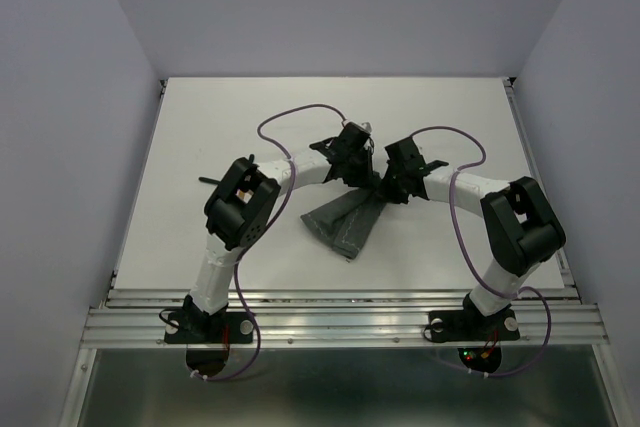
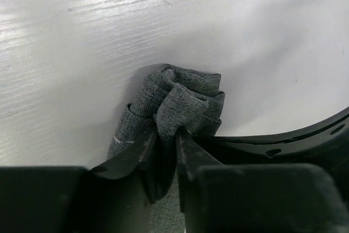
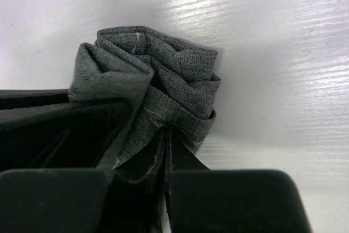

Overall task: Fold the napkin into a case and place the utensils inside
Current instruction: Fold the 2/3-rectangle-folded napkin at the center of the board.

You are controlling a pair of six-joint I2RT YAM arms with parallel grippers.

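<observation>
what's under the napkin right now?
Only white table shows around the napkin. Its far end is bunched in the left gripper and the right gripper. Anything beneath the draped cloth is covered; utensils show partly behind the left arm.

Dk grey-green woven napkin [image 1: 345, 219] w/ pale hem stitch; white table [image 1: 200, 147]; blk+white arms [image 1: 240, 207].

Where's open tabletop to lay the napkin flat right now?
Bare table runs along the far edge, and between the napkin and the right arm. The middle is crowded: left gripper and right gripper both pinch the napkin there.
</observation>
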